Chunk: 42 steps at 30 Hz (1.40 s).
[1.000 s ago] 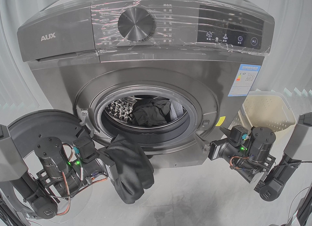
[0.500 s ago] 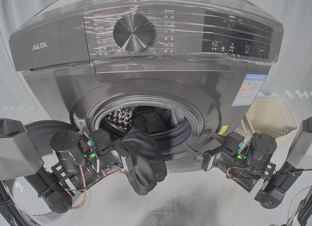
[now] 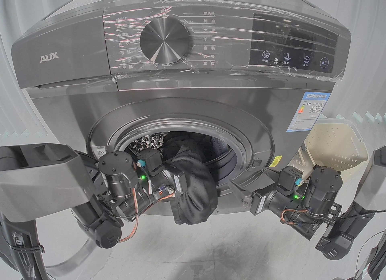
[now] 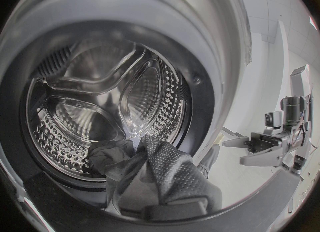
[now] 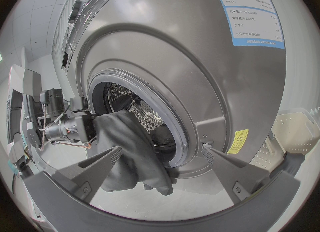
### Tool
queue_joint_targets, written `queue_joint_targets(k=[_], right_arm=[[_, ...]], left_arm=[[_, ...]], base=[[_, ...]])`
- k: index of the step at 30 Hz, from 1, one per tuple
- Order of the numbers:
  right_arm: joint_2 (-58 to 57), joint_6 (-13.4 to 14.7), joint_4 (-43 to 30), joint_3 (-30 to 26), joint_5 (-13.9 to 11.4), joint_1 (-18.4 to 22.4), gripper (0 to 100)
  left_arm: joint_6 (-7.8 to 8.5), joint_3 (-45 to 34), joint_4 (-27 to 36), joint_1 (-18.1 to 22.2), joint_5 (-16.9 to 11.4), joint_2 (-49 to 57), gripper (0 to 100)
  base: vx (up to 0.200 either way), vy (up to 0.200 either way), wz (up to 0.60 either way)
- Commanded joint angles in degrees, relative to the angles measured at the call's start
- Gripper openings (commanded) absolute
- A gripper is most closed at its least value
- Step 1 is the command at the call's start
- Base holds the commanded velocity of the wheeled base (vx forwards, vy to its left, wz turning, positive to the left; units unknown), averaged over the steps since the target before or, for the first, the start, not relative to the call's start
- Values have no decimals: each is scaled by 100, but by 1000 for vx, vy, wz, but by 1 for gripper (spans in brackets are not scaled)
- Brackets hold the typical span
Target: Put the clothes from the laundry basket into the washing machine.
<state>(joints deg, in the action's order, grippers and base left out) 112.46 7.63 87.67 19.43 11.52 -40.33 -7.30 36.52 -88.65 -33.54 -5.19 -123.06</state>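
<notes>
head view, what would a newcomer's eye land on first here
The big grey washing machine, its round door open, dominates the view. At the mouth of its drum, the left tool holds a dark garment that drapes over the lower rim, partly hanging outside. To the right, the right tool hangs open and empty near a cream laundry basket beside the machine.

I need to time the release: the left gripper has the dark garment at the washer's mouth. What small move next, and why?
Probably push the left gripper forward into the drum before opening. The garment drapes over the door rim, and much of it hangs outside below the opening, so releasing here would likely drop it on the floor.
</notes>
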Motion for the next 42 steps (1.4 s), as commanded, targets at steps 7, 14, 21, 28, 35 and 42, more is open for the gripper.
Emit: queue_joint_targets(k=[7,14,21,28,35,42], right_arm=[[31,2,4,-10,-9,-2,100],[39,2,4,-10,-9,7,100],[92,2,4,-1,-53,25,100],[171,2,57,-1,-45,16,100],[171,2,48,8,-36,-10,100],[171,2,57,17,-45,-2,100]], left_arm=[[-114,1437,6,137,528,-1167,0],[-114,2254,94,374,554,-1739,0],[-122,2711,463,532,563,-1985,0],[-122,3414,1280,638,563,-2046,0],[-114,4530,1992,655,845,-2433,0],[-114,5567,2449,664,1082,-2749,0]], base=[[0,0,0],[0,0,0],[0,0,0],[0,0,0],[0,0,0],[0,0,0]])
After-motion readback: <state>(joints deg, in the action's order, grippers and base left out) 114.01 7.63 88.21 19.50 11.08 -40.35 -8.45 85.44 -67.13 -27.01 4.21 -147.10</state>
